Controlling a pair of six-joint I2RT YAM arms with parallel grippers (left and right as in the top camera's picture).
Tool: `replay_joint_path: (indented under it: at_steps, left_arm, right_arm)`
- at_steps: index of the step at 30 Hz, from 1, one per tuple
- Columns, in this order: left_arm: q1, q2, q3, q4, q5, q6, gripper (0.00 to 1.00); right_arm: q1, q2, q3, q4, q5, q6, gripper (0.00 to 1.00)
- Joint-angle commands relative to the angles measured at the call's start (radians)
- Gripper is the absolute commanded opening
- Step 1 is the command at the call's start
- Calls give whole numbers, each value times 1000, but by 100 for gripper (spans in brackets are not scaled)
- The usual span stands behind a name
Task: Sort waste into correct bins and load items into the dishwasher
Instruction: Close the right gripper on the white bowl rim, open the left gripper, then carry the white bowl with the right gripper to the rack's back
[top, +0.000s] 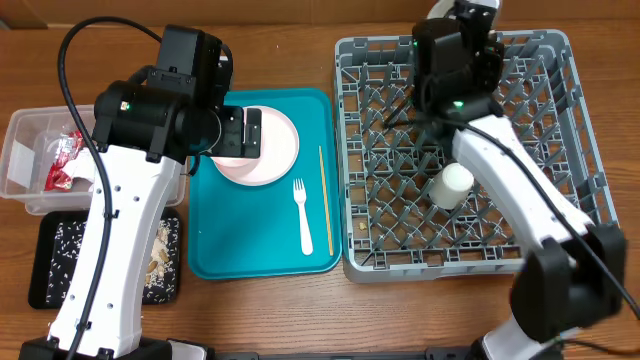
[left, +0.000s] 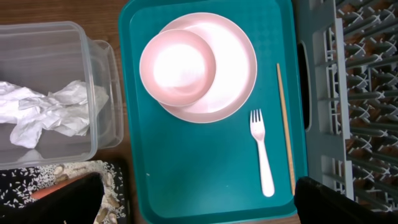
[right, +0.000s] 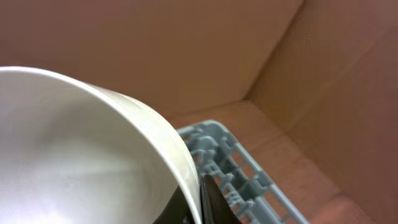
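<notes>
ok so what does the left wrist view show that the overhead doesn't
Only left wrist: the pink bowl sitting on the plate; from above the left gripper covers it. Only overhead: the red wrapper in the clear tub and the white cup in the grey rack. Both: teal tray, fork, chopstick, plate.
</notes>
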Motion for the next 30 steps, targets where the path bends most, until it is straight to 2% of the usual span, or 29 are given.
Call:
replay_joint_path:
  at_steps: [1,5,9,11,14,23,30]
  left_arm:
    - [-1,-3,19,1,-29,7,100]
    - [-1,-3,19,1,-29,7,100]
    - [-1,-3,19,2,-29,7,100]
    - [-1,-3,19,1,-29,7,100]
    - [-1,-3,19,2,-29,7,100]
    - [-1,-3,19,2,-29,7,100]
    - [-1,-3,19,1,-29,7,100]
  right_arm:
    - [3,49,14,100,196,-196,4]
    - [6,59,14,140,209,-257,4]
    - [6,63,14,111,153,-332,4]
    - [10,97,14,177,145,-499,4]
    - [21,164,14,273,182,-621,4]
    - [100,279,14,272,279,-655,4]
    - [100,283,14,272,283,-688,4]
